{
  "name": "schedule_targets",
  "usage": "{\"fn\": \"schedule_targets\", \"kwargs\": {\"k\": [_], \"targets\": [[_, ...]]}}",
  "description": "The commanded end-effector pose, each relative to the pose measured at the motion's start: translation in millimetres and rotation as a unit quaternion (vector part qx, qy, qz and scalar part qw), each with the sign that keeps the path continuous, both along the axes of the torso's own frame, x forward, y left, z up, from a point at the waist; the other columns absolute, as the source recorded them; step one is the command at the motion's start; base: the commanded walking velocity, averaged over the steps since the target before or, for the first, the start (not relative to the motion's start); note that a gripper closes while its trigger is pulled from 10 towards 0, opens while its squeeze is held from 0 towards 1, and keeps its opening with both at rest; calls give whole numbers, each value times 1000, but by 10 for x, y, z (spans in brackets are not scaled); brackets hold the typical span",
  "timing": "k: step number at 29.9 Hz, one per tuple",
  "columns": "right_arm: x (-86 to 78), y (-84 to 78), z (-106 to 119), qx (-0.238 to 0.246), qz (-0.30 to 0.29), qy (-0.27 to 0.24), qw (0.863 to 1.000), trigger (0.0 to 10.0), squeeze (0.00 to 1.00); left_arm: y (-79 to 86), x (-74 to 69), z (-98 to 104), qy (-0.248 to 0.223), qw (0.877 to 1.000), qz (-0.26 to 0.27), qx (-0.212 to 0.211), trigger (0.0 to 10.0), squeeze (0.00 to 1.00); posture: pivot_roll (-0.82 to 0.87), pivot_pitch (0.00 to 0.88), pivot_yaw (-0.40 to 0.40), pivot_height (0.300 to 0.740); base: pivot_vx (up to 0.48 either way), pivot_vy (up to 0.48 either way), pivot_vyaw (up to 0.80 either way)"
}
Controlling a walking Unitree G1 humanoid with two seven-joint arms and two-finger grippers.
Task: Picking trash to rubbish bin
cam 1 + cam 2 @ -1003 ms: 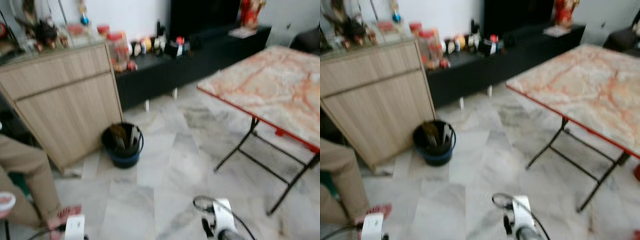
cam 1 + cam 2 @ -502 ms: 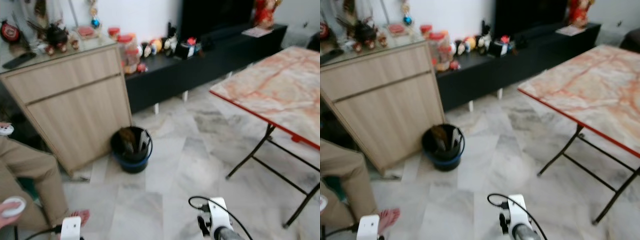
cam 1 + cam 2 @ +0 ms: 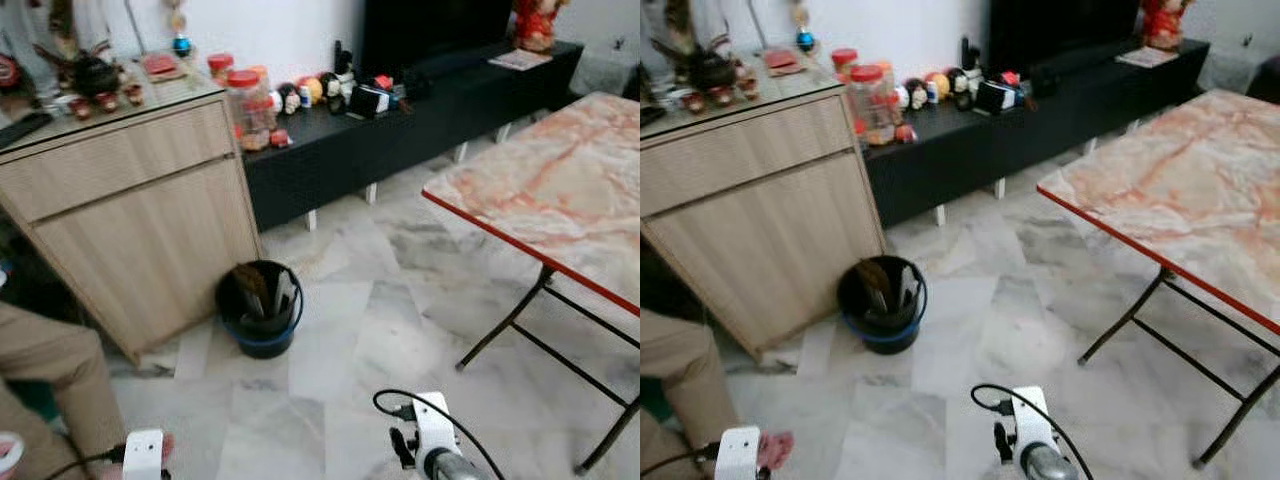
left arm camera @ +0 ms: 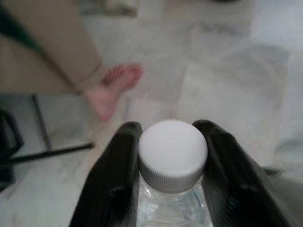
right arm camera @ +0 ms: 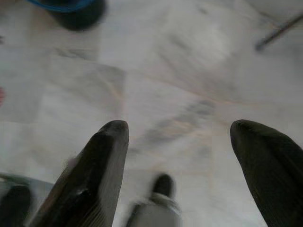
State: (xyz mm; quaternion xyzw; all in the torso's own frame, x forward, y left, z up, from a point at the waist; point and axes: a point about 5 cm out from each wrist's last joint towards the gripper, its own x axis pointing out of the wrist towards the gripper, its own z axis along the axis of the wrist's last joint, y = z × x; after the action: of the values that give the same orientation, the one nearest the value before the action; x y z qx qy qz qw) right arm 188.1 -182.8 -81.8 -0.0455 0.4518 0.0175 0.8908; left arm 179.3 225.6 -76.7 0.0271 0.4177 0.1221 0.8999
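Note:
A clear plastic bottle with a white cap (image 4: 172,153) sits between the two black fingers (image 4: 112,184) of my left gripper (image 4: 171,142), which is shut on it. The left wrist (image 3: 143,455) shows at the bottom edge of the left eye view. A black rubbish bin with a blue rim (image 3: 259,307) stands on the marble floor by the corner of a wooden cabinet (image 3: 130,215), with some items inside it. My right gripper (image 5: 182,137) hangs open over bare floor, its fingers (image 5: 97,165) wide apart; its wrist (image 3: 432,458) shows low in the centre.
A person in tan trousers (image 3: 50,370) sits at the left with a bare foot (image 4: 113,87) on the floor. A folding table with a marble-pattern top (image 3: 560,185) stands at the right. A low black TV bench (image 3: 400,120) with jars runs along the back wall.
The camera has shifted, so the bin and cabinet sit slightly differently in view and the picture is sharper. Both wrists keep their places at the bottom edge.

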Motion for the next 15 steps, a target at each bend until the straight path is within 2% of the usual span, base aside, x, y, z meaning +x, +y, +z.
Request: {"fn": "schedule_targets", "kwargs": {"k": [1,3,7,15], "targets": [[116,103,51,4,13,-18,1000,10000,0,123,-75,-6,11,1000,6,16,10000,0,79,0,44,740,311,0,488],[113,102,50,6,10,-19,1000,10000,0,124,-79,-8,12,1000,6,16,10000,0,78,0,46,740,315,0,531],[106,100,46,14,-7,-20,1000,10000,0,139,-84,-7,13,1000,4,17,10000,0,76,0,48,740,316,0,0],[100,129,41,19,1,-17,1000,10000,0,150,-71,2,13,1000,0,20,10000,0,86,0,47,740,378,0,0]]}}
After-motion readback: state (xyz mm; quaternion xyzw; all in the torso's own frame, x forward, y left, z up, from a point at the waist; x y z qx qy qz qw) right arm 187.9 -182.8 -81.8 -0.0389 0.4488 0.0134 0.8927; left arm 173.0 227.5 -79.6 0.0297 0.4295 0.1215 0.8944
